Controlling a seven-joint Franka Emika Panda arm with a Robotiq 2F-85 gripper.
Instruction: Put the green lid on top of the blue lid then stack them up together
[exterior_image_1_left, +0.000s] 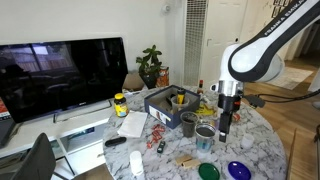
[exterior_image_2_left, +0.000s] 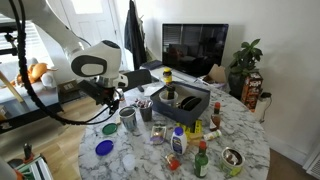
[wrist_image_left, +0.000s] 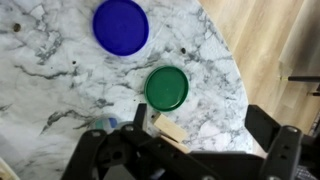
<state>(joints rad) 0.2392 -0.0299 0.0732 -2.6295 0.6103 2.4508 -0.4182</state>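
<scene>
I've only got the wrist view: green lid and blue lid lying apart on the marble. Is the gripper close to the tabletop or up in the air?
Observer: Up in the air. The gripper hangs open above the table, touching nothing.
Operator: Anything standing near it that I can't see?
Observer: A grey metal cup stands on the table close beside the gripper.
Operator: And beyond that?
Observer: A dark open box with things in it, farther from the green lid and blue lid.
</scene>
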